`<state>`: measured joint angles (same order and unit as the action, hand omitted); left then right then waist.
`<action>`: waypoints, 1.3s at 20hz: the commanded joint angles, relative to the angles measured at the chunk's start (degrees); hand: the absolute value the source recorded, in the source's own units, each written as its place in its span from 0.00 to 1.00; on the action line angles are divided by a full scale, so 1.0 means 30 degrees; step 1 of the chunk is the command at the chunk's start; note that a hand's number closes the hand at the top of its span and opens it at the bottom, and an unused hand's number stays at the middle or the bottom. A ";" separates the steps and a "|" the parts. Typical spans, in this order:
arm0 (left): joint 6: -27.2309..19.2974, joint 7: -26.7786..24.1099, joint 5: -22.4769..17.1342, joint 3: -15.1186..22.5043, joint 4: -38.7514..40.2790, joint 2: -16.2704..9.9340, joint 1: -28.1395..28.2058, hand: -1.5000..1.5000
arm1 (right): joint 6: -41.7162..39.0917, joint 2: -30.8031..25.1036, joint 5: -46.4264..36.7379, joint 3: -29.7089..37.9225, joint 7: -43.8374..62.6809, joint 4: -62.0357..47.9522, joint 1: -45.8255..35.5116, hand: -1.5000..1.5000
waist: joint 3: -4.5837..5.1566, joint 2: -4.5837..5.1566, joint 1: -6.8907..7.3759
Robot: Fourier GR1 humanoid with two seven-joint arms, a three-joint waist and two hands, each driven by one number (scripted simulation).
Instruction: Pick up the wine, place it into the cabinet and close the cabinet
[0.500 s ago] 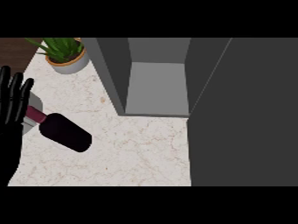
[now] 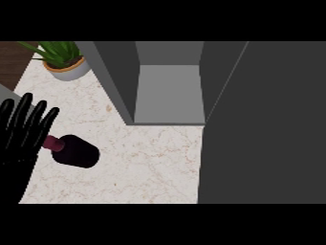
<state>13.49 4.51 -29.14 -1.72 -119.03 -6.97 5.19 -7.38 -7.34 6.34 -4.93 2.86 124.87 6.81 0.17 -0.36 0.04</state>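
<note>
Flanking wine (image 2: pixel 75 151): potted plant (image 2: pixel 63 59), cabinet (image 2: pixel 167 83).

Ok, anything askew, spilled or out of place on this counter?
The wine bottle looks tilted, neck pointing toward the left hand, whose straight fingers are at the neck. Whether it rests on the counter is unclear. No spill shows. The cabinet stands open, and the potted plant is upright.

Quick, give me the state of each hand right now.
Left hand: open, fingers straight, beside the wine bottle, not gripping it.
Right hand: not in view.
</note>
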 commanded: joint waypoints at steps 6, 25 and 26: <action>0.1143 0.4593 -0.8998 -0.2553 -0.2946 -0.2496 0.2013 0.00 | -0.0329 -0.0649 0.2173 -0.0746 0.4571 0.4138 0.0781 0.00 | -0.0044 0.0053 0.0104; -0.3537 0.8682 -1.3220 -0.8008 -0.5020 -0.4197 0.0471 0.00 | -0.0229 -0.0735 0.3060 0.0798 0.7445 0.5477 -0.0823 0.00 | -0.0060 0.0084 0.0022; -0.2900 0.8262 -1.2172 -0.7318 -0.4772 -0.3517 0.0744 0.00 | 0.0697 -0.0643 0.2971 0.0375 0.9183 0.6646 -0.1499 0.00 | -0.0051 0.0086 0.0009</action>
<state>5.35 28.12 -64.71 -20.98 -133.31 -16.95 7.93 -7.19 -9.48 13.79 -3.74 25.00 137.84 2.76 0.01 -0.12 0.09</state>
